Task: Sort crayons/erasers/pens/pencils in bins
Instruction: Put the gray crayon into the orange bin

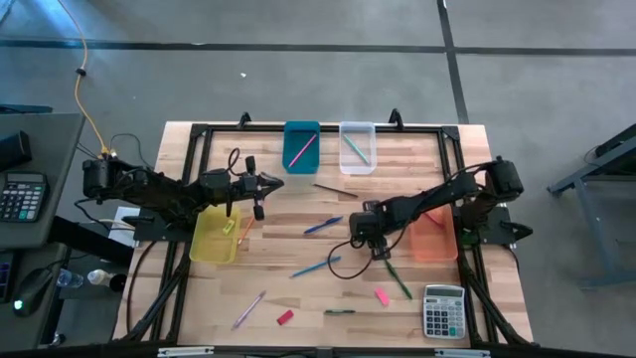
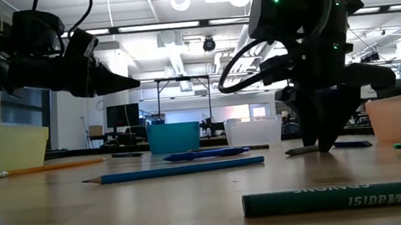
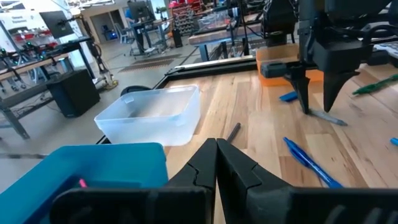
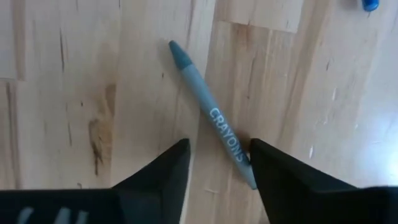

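Grey-blue crayon (image 4: 211, 115) lies flat on the counter (image 1: 298, 298) right between my right end effector (image 4: 217, 165) fingers, 1 finger on each side. The far finger looks like it touches the crayon's lower end; the other is apart from it. Jaws part open, nothing gripped or lifted. Crayon is a thin paper-wrapped stick printed "CRAYONS", blunt tip pointing away from me. In the high view that end effector (image 1: 370, 239) sits low over the counter's middle-right, just beside the orange bin (image 1: 434, 239).

My left end effector (image 3: 216, 168) is closed, empty, held above the counter near the yellow bin (image 1: 213, 237), pointing right across the counter.

Counter is pale wood planks with visible grain and seams. Loose on it:
- 1 blue pen (image 1: 322, 226) near the middle, 1 blue pencil (image 1: 316, 267) below it
- 1 green crayon (image 1: 398, 281) toward the calculator (image 1: 444, 311)
- 2 erasers, small stubby blocks: pink (image 1: 382, 296) and red (image 1: 285, 318)
- 1 thin pinkish stick (image 1: 248, 309) at the near-left

Bins are 4 translucent rectangular plastic tubs:
- teal bin (image 1: 301, 146): 1 pink stick inside
- clear bin (image 1: 357, 147): 1 green stick inside
- yellow bin: 1 small yellowish piece, cannot tell what
- orange bin: 1 reddish stick partly visible inside, arm overlaps it
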